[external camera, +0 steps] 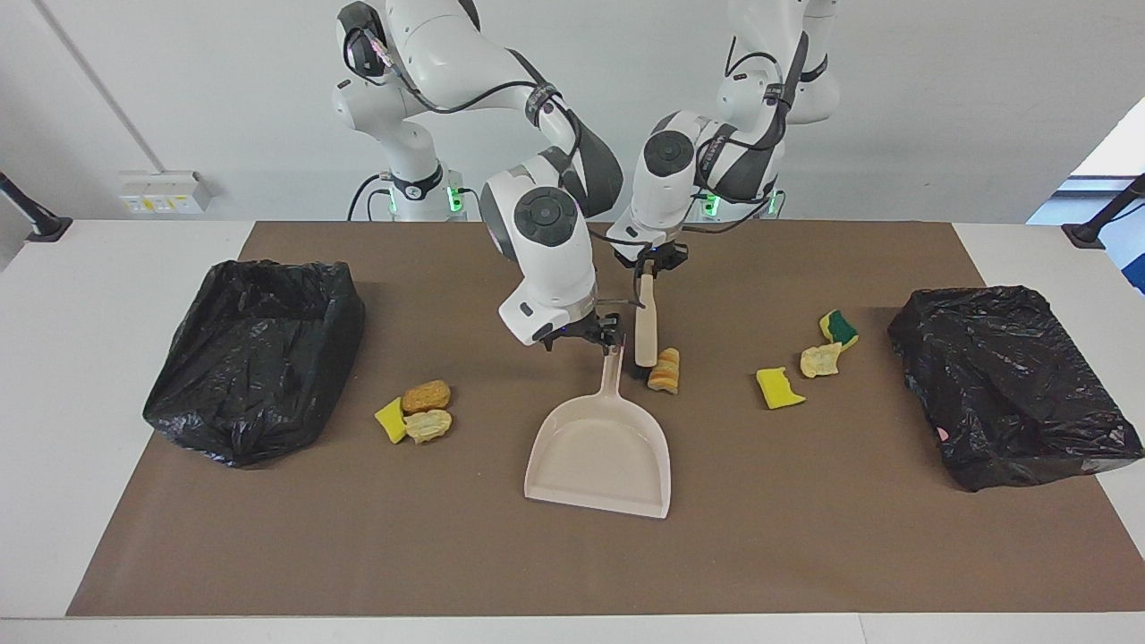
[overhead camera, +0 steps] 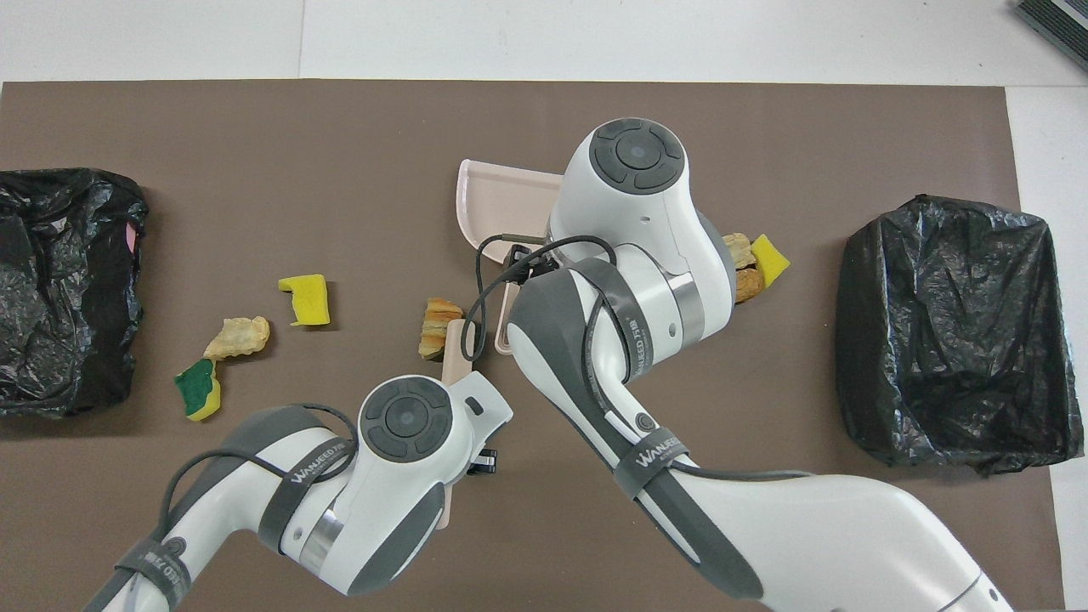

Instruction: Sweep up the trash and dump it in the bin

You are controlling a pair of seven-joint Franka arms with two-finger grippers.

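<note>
With the left end effector (external camera: 646,268) clamped on the brush (external camera: 644,322) and the right end effector (external camera: 597,338) open over the dustpan handle (external camera: 611,376), the bread-like scrap (external camera: 665,370) beside the brush tip looks light and soft, better swept than pinched.

"WANJEED" on left arm strap (overhead camera: 316,466), on right arm strap (overhead camera: 653,446)

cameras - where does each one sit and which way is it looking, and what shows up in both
Facing view: high across the table, looking at the robots; both arms show mostly, cut off at the top, left gripper shut on the brush, right gripper over the dustpan handle.
Overhead view: above the robots' end, looking steeply down; both arms enter from the bottom.
Shared: the dustpan, brush, croissant piece, scattered scraps and two black bins, turned half around.
</note>
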